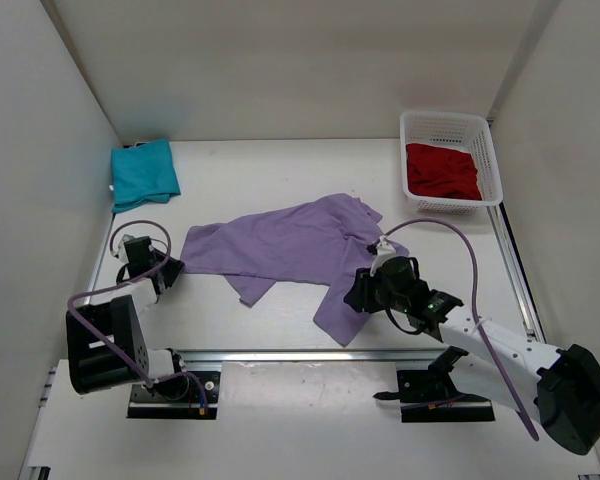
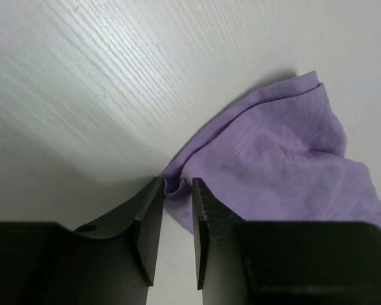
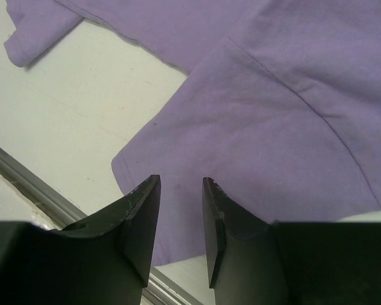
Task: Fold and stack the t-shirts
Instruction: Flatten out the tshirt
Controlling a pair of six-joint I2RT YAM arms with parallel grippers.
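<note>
The left end effector [image 2: 174,210] sat low on the white wood-grain tabletop [image 2: 82,76] with its two dark fingers [image 2: 149,222] drawn to a narrow gap; a puckered corner of the pale lavender-purple soft cloth t-shirt [image 2: 273,165] sat at the mouth of that gap, though whether the cloth was truly pinched could not be told. In the overhead view that left end effector [image 1: 165,270] lay at the shirt's left edge.

The right end effector [image 3: 181,222] hovered with its fingers [image 3: 143,222] a little apart and nothing between them, above the near hem of the same lavender t-shirt [image 3: 273,140]. From above, the right end effector [image 1: 365,290] was over the shirt's lower right flap.

The lavender t-shirt [image 1: 290,250] lay spread and rumpled across the middle of the tabletop [image 1: 270,180]. A teal-turquoise cloth t-shirt [image 1: 145,173] lay folded at the far left corner, well apart. A deep red cloth t-shirt [image 1: 443,173] sat bunched inside a white lattice plastic basket [image 1: 450,127] at the far right corner.
</note>
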